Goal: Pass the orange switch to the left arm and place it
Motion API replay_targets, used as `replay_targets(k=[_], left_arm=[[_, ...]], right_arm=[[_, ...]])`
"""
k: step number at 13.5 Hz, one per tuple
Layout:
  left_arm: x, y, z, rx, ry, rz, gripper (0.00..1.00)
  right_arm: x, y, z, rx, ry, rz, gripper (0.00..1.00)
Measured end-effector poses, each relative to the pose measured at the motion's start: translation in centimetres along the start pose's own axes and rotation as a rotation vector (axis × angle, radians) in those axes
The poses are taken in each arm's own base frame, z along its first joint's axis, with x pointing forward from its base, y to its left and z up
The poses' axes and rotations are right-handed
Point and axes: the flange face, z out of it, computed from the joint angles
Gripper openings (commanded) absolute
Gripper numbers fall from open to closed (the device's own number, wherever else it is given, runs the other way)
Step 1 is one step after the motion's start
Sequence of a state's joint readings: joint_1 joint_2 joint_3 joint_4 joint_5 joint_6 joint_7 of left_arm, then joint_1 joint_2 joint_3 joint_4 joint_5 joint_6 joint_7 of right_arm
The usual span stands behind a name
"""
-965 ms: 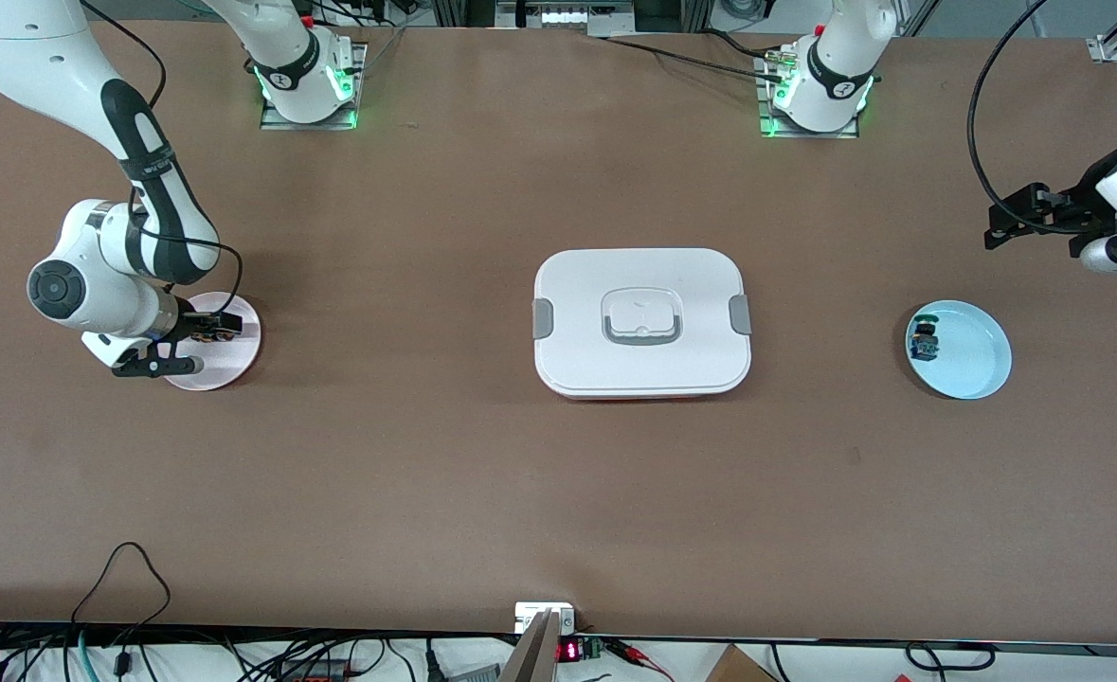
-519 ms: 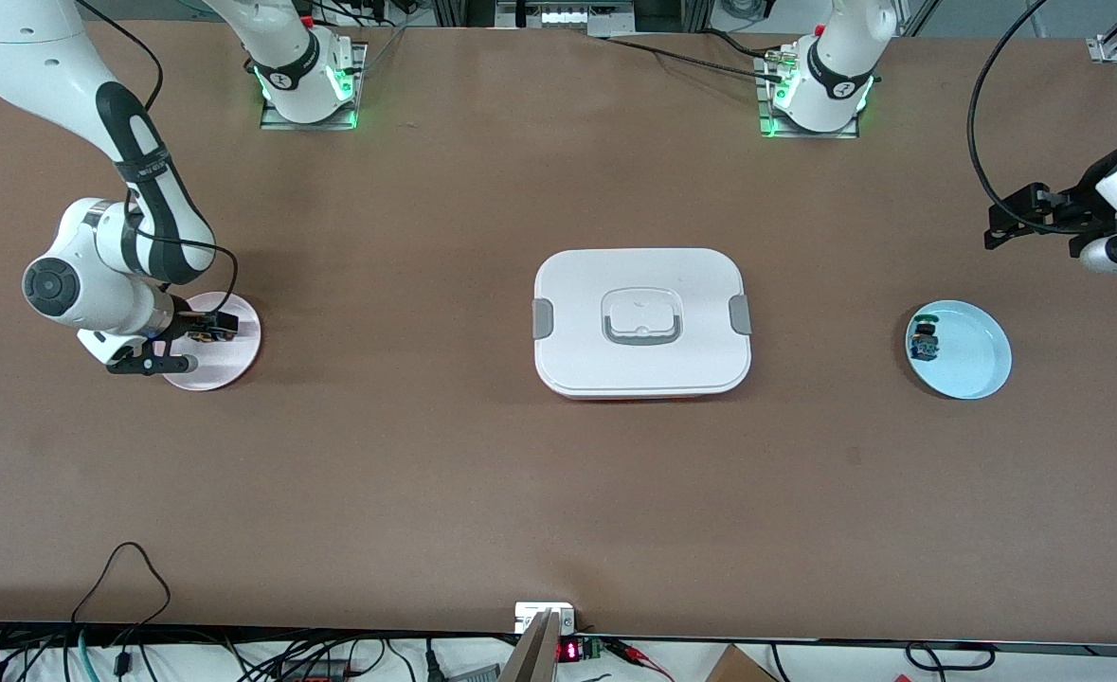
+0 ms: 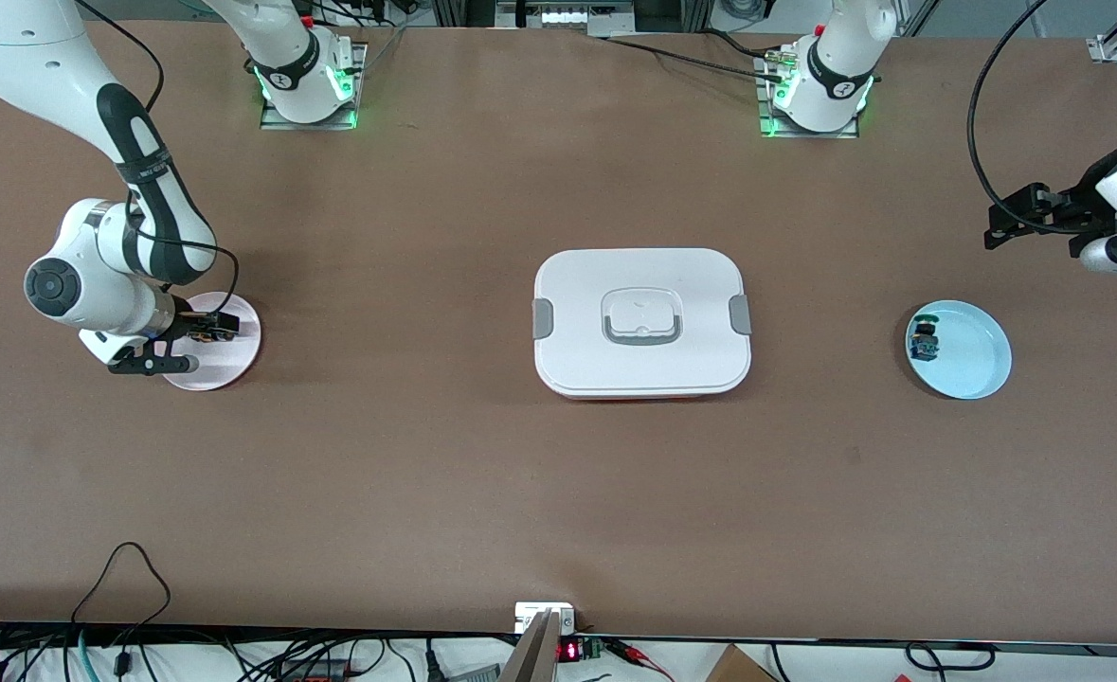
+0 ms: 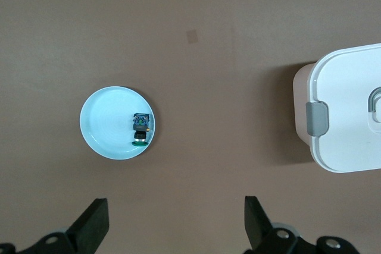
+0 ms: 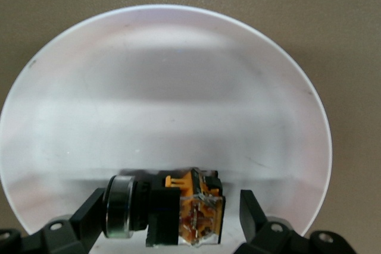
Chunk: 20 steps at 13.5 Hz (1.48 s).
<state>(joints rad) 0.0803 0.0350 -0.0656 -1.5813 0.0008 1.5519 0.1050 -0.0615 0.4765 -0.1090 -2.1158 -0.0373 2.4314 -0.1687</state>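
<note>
The orange switch (image 5: 178, 215) lies on its side on the pink plate (image 5: 166, 87), with its silver-ringed cap toward one finger and its orange body toward the other. My right gripper (image 5: 169, 218) is low over the plate, open, with one finger on each side of the switch and a small gap at the orange end. In the front view the right gripper (image 3: 207, 343) is at the pink plate (image 3: 236, 355) at the right arm's end. The white box (image 3: 641, 322) sits at the table's middle. My left gripper (image 3: 994, 227) waits open and empty, high over the left arm's end.
A blue plate (image 3: 970, 355) holds the blue switch with a green cap (image 3: 923, 341), between the box and the left arm's end. Both also show in the left wrist view, the plate (image 4: 104, 123) and the switch (image 4: 141, 129), with the box's corner (image 4: 351, 111).
The right arm's wrist has shifted slightly toward its end of the table; its gripper stays around the switch on the pink plate. The left arm has not moved.
</note>
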Motion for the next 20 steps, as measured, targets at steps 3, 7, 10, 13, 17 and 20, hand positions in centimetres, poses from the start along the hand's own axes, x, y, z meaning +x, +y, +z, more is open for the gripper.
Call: replay_targets(k=[3, 7, 10, 13, 17, 20], left_arm=[[0.0, 0.0, 0.0, 0.000, 0.000, 0.000, 1.00], [0.0, 0.0, 0.0, 0.000, 0.000, 0.000, 1.00], [0.0, 0.0, 0.1, 0.000, -0.001, -0.001, 1.00], [0.1, -0.3, 0.3, -0.001, -0.004, -0.005, 1.00], [0.4, -0.4, 0.7, -0.002, -0.007, -0.005, 1.00], [0.5, -0.4, 0.7, -0.001, -0.004, -0.005, 1.00]], right_arm=[[-0.1, -0.1, 0.2, -0.001, 0.006, 0.000, 0.54], [-0.1, -0.3, -0.1, 0.000, 0.011, -0.022, 0.11], [-0.1, -0.4, -0.1, 0.003, 0.000, -0.033, 0.03], [-0.1, -0.6, -1.5, 0.004, 0.004, -0.040, 0.00], [-0.2, -1.5, -4.3, 0.010, 0.007, -0.057, 0.00], [0.3, -2.4, -6.6, 0.015, -0.015, -0.078, 0.00]])
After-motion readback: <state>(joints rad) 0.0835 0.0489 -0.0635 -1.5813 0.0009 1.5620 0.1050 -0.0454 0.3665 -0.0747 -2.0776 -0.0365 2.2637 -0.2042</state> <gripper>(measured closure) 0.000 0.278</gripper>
